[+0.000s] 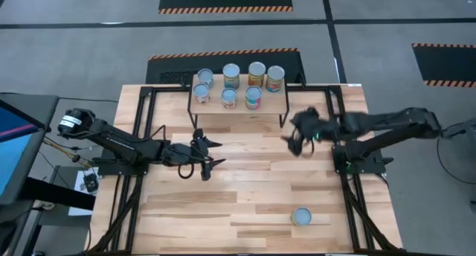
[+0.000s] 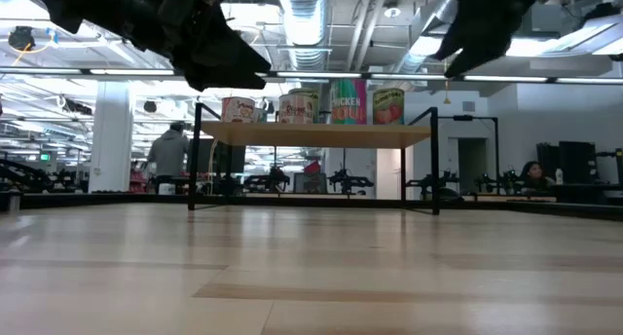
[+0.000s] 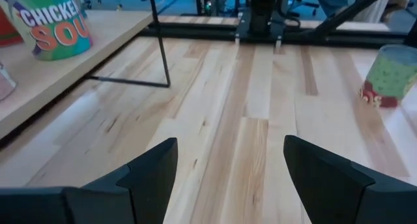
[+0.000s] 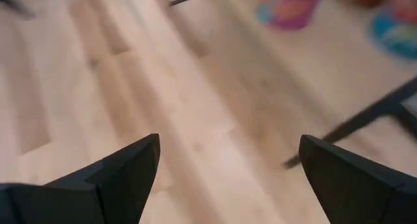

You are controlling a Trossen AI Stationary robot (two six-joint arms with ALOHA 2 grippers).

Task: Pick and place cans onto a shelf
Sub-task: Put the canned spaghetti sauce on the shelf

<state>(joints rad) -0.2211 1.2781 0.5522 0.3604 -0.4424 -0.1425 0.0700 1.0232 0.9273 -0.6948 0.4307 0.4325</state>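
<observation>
Shelf (image 1: 239, 107) at table's 12 o'clock carries seven cans (image 1: 231, 76), front strip bare. Lone can (image 1: 301, 216) at 5 o'clock; central tabletop (image 1: 245, 181) unobstructed.

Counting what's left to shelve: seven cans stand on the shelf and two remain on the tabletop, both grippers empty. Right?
Not quite. The high view shows only one can left on the tabletop, near its front edge. Seven cans do stand on the shelf, and the left gripper and right gripper are open, empty.

Wooden tabletop (image 1: 245, 189); distant people (image 2: 171, 150).
</observation>
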